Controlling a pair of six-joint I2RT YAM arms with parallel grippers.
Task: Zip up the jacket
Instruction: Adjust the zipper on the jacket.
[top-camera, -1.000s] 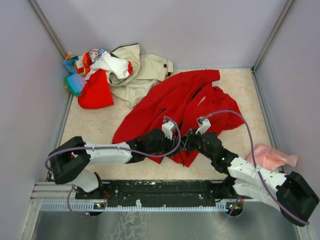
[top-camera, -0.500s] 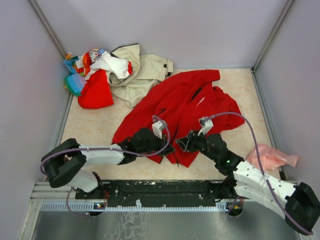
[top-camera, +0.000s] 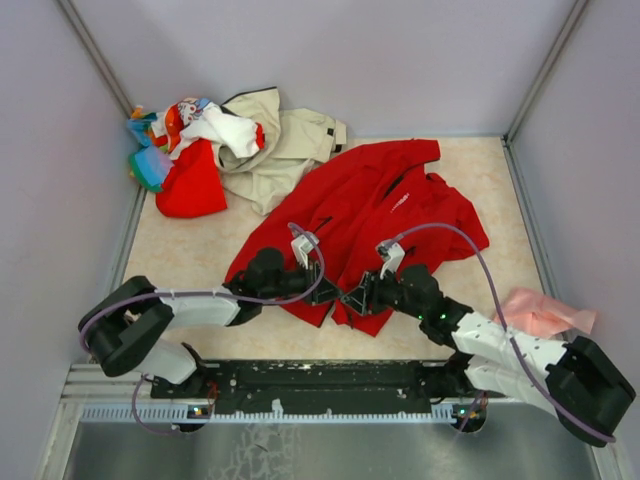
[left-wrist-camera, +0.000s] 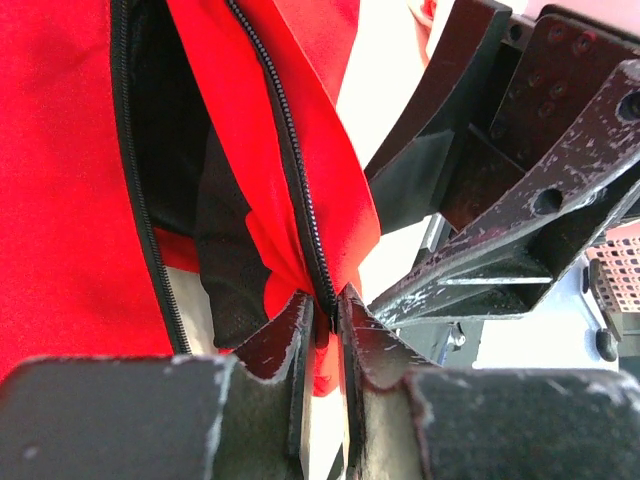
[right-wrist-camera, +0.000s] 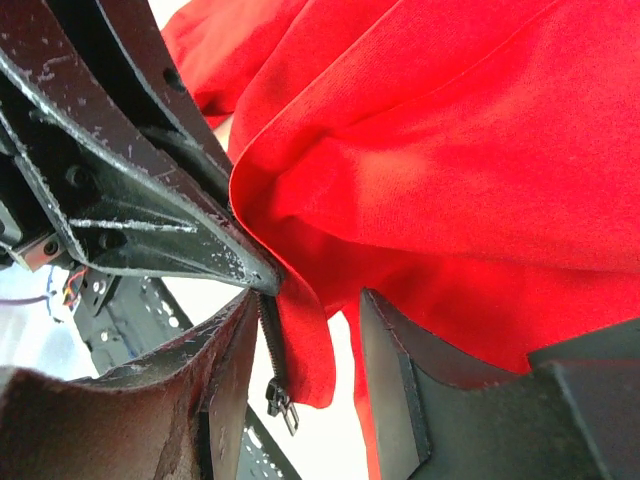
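Note:
The red jacket (top-camera: 375, 205) lies spread across the middle of the table, its front open at the near hem. My left gripper (top-camera: 318, 283) is at that hem. In the left wrist view its jaws (left-wrist-camera: 325, 312) are shut on the black zipper edge (left-wrist-camera: 300, 190) of one front panel. My right gripper (top-camera: 352, 298) is just to the right of it, almost touching. In the right wrist view it (right-wrist-camera: 305, 370) is open, and the same zipper edge with its slider (right-wrist-camera: 280, 400) hangs between the fingers, ungripped. The chest logo (top-camera: 401, 202) is visible.
A beige jacket (top-camera: 285, 145) and a pile of mixed clothes (top-camera: 185, 150) lie at the back left. A pink cloth (top-camera: 540, 312) lies at the right, near the right arm. Grey walls close in three sides. A metal rail (top-camera: 320, 375) runs along the near edge.
Both grippers have shifted left along the near hem, and the hem has been drawn left with the left gripper. The right gripper has come back close beside the left one.

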